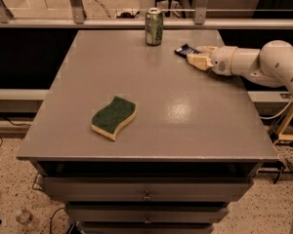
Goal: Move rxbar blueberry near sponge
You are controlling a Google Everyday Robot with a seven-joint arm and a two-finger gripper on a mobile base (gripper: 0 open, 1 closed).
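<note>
The rxbar blueberry [184, 49] is a small dark-blue wrapped bar lying flat on the far right part of the grey table [185, 121]. My gripper [194, 55] reaches in from the right on a white arm [254, 65] and sits right at the bar's right end, low over the tabletop, covering part of it. The sponge [114, 117], with its dark green top and pale yellow body, lies at the front left of the table, far from the bar and the gripper.
A green soda can [154, 27] stands upright at the table's far edge, left of the bar. A railing [88, 23] runs behind the table. Drawers [146, 194] sit under the front edge.
</note>
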